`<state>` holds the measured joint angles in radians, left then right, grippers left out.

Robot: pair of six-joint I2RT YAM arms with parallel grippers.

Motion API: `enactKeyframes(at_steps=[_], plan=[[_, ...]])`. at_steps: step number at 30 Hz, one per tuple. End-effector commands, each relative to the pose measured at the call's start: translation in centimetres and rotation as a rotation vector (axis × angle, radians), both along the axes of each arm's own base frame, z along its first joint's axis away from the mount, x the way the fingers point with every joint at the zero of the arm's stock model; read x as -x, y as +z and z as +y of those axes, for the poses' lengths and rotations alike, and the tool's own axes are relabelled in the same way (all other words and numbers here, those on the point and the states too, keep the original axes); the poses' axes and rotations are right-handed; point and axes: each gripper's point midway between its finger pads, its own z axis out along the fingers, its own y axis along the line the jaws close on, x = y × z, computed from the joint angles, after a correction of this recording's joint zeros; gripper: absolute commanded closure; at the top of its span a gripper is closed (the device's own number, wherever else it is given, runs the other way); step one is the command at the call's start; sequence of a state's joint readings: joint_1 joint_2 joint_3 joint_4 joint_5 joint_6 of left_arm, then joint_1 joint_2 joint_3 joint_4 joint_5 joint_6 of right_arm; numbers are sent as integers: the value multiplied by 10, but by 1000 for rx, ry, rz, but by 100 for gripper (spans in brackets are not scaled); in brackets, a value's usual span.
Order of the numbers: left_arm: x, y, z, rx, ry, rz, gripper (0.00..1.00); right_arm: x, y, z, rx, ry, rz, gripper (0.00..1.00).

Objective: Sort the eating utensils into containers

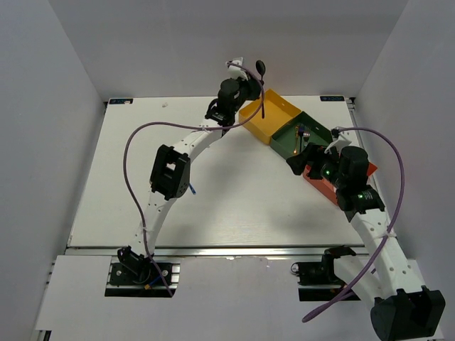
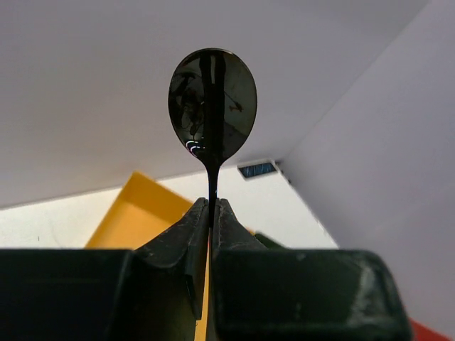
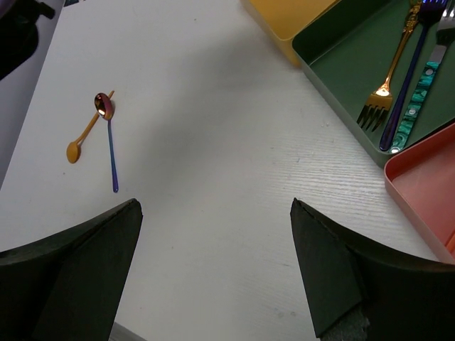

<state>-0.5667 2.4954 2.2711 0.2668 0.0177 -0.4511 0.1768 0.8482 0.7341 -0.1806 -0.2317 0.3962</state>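
1. Left gripper [image 2: 212, 210] is clenched tight on the handle of the dark spoon [image 2: 212, 106]. The bowl sticks straight up past the fingertips.
2. From the top view, the spoon's handle end lines up over the yellow tray [image 1: 283, 112]. Can't tell if it touches the tray floor.
3. Right gripper [image 3: 213, 263] is spread wide with nothing in it. It hangs over the table [image 3: 213, 142] near the green tray [image 3: 341, 64], which sits right against the yellow tray.
4. The green tray has 3 pieces lying side by side: a gold fork [image 3: 392, 67], a purple fork [image 3: 407, 85] and a green-handled piece [image 3: 417, 96].
5. The red tray [image 3: 426, 185] is just past the green one, on the side away from the yellow tray.
6. 2 more lie on the table well apart from the yellow tray: an orange spoon [image 3: 87, 133] and a purple spoon [image 3: 111, 153], crossing near the purple one's bowl.
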Motion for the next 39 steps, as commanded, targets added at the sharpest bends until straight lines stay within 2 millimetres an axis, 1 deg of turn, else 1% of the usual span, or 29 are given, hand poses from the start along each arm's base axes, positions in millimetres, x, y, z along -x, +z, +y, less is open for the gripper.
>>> enactKeyframes(at_steps=[1, 3, 4, 5, 7, 8, 10, 11, 15, 17, 21, 23, 24, 27, 28, 29, 31, 32, 33, 34, 35, 38, 39], plan=[[-3, 87, 13, 206, 71, -240, 100, 10, 13, 9, -52, 49, -40, 11], [-10, 80, 11, 205, 84, -249, 100, 13, 16, 12, -71, 68, -53, 11], [-12, 85, 10, 218, 86, -264, 100, 15, 15, 12, -70, 70, -52, 11], [-17, 65, 6, 198, 80, -246, 100, 15, 15, 11, -58, 71, -59, 11], [-20, 48, 3, 185, 76, -230, 100, 15, 10, 7, -33, 53, -47, 11], [-21, 30, 1, 164, 75, -216, 100, 15, 12, 6, -28, 50, -52, 11], [-23, 14, 0, 139, 75, -197, 100, 16, 11, 5, -20, 51, -49, 11], [-23, -2, -4, 116, 63, -183, 100, 17, 11, 6, -22, 57, -47, 11], [-25, -27, -12, 65, 61, -168, 100, 20, 12, 7, -27, 63, -46, 11], [-23, -33, -18, 38, 49, -167, 100, 21, 11, 6, -22, 63, -46, 11], [-23, -51, -20, 19, 45, -141, 97, 21, 9, 4, -15, 54, -45, 11], [-21, -64, -24, 0, 30, -121, 94, 21, 7, 4, -11, 52, -44, 11], [-21, -66, -26, -3, 24, -118, 93, 21, 7, 4, -10, 51, -44, 11], [-18, -72, -34, -15, 4, -108, 78, 21, 7, 3, -6, 47, -47, 11], [-17, -69, -35, -14, -1, -113, 68, 21, 6, 2, -5, 44, -46, 11], [-14, -69, -39, -17, -9, -114, 63, 21, 5, 2, -6, 46, -44, 11], [-11, -67, -42, -27, -16, -117, 51, 21, 6, 3, -8, 47, -48, 11], [-8, -70, -46, -42, -18, -115, 37, 21, 6, 2, -7, 45, -48, 11], [-7, -65, -46, -45, -8, -118, 26, 21, 6, 2, -7, 45, -48, 11], [-5, -65, -47, -50, 0, -115, 15, 22, 6, 3, -8, 47, -49, 11], [-5, -60, -45, -59, 21, -118, 6, 22, 6, 3, -8, 47, -48, 11], [-1, -41, -42, -56, 23, -127, 3, 22, 5, 3, -9, 46, -49, 11], [3, -17, -37, -42, 35, -143, 2, 21, 4, 3, -7, 49, -50, 11]])
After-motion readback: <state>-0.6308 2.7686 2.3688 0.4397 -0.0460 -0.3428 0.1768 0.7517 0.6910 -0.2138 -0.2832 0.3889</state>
